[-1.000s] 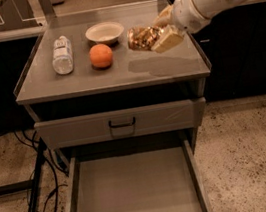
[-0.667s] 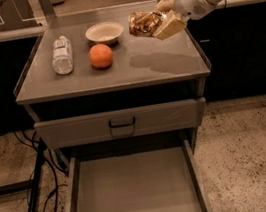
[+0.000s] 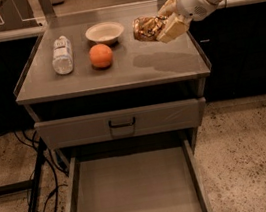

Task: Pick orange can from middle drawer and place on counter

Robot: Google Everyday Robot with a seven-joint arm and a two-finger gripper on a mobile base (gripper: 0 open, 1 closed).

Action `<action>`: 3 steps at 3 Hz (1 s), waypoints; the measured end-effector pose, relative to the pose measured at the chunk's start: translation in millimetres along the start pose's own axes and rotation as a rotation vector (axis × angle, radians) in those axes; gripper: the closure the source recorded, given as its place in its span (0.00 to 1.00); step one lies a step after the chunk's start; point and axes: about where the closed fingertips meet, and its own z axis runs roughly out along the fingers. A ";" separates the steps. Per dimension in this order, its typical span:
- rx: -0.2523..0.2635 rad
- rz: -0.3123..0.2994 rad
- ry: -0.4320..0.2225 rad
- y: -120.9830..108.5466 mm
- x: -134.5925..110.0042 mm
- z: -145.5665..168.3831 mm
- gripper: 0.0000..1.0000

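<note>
Pincer [image 3: 161,24] grips the orange can [image 3: 144,28] above the counter [image 3: 132,71] at its right rear, the middle drawer [image 3: 132,192] open below.

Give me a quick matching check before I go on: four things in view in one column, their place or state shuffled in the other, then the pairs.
1. orange can
2. bottle
3. middle drawer
4. bowl

A. lying on its side, on the left part of the counter
B. pulled open, low in the view
C. gripped in the pincer, above the counter's right rear
D. upright, just behind the orange fruit

Pairs: 1-C, 2-A, 3-B, 4-D
</note>
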 end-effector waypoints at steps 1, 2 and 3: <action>0.004 0.003 0.000 -4.1 3.7 7.9 1.00; 0.024 0.009 0.001 -23.9 9.6 19.7 1.00; 0.055 0.017 -0.005 -10.5 22.8 7.7 1.00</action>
